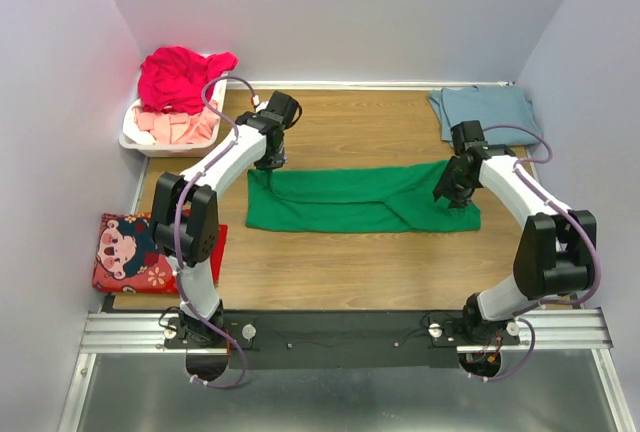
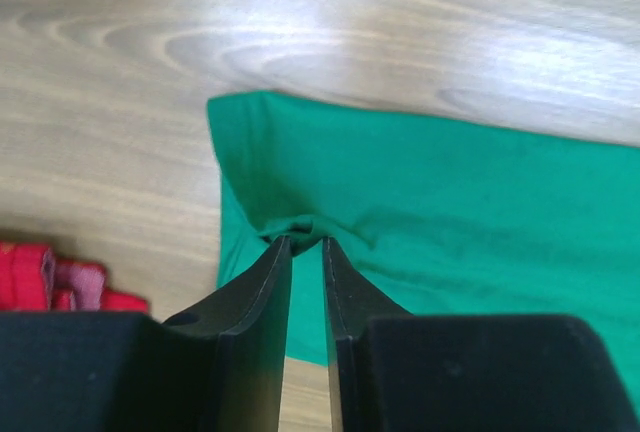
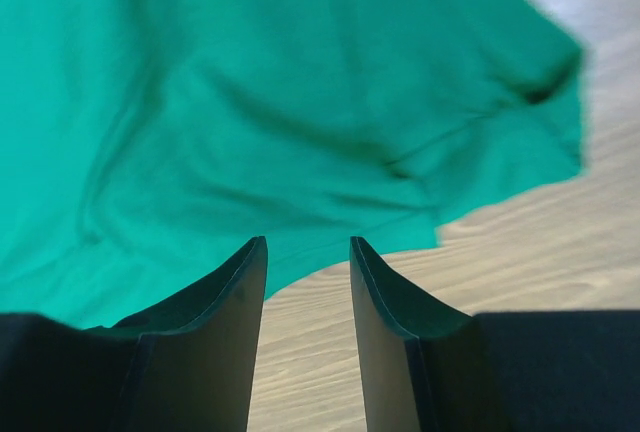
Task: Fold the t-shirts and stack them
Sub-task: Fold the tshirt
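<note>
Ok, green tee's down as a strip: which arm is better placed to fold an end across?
Left, probably. The left gripper has its tips on a pucker at the left end of the green t-shirt, jaws barely apart. The right gripper hangs open over the edge at the other end, jaws empty.

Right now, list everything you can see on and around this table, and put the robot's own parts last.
green t-shirt: one, bright green, folded into a long strip across the middle of the table
blue-grey t-shirt: one, dusty blue-grey, folded, far right corner
magenta-red t-shirt: one, magenta-red, heaped on top of the basket
pale pink clothes: count unclear, pale pink, inside the basket
basket: one, white, far left corner
printed cloth: one, red with a cartoon face, near left edge
table: one, light wood
left pincer: one, black, jaws narrowly apart at a bunched bit of the green t-shirt's left end
right pincer: one, black, jaws apart with nothing between, over the green t-shirt's right end
</note>
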Controlling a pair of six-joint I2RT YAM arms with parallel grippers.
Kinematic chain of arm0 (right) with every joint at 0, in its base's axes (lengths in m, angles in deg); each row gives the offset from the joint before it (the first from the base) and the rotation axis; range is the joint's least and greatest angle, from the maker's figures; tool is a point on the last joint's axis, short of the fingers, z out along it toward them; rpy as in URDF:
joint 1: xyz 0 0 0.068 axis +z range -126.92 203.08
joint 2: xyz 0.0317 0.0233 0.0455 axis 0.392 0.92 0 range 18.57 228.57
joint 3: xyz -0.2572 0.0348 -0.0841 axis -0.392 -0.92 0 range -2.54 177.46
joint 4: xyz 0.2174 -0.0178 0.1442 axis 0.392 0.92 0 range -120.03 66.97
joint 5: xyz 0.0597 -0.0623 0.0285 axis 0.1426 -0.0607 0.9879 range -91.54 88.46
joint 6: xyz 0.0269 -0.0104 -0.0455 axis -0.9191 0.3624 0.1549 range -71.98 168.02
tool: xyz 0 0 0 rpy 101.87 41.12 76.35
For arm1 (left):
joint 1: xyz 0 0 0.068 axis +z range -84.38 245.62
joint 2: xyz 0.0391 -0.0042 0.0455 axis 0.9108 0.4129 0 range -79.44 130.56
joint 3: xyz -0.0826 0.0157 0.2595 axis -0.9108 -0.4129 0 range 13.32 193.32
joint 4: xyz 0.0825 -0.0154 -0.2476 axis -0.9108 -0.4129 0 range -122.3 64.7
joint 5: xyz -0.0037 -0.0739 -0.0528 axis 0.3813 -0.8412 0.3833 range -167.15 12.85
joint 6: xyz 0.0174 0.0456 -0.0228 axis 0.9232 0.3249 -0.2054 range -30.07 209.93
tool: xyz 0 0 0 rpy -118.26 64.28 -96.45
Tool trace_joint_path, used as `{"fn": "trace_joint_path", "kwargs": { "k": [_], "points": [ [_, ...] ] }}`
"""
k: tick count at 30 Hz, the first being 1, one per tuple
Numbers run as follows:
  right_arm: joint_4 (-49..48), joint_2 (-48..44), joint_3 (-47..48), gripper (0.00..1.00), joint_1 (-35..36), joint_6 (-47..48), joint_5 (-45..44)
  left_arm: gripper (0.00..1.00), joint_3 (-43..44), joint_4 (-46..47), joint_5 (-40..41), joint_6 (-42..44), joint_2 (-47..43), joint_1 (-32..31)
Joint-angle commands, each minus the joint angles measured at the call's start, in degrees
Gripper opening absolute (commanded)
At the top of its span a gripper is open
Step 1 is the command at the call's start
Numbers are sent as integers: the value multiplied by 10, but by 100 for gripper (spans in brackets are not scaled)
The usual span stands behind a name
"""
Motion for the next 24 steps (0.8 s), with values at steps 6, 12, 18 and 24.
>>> {"fn": "trace_joint_path", "kwargs": {
  "k": [6,12,18,24],
  "points": [
    [-32,5,3,47,38,6,31,29,18,-113,149,-140,3,2],
    [-32,8,5,47,39,9,36,29,9,-122,157,-157,-2,5],
    [-36,26,12,47,40,14,40,28,-23,29,-15,-2,-36,-16],
    [-41,41,37,47,56,31,63,28,-8,80,-151,93,-9,-72]
  ]
}}
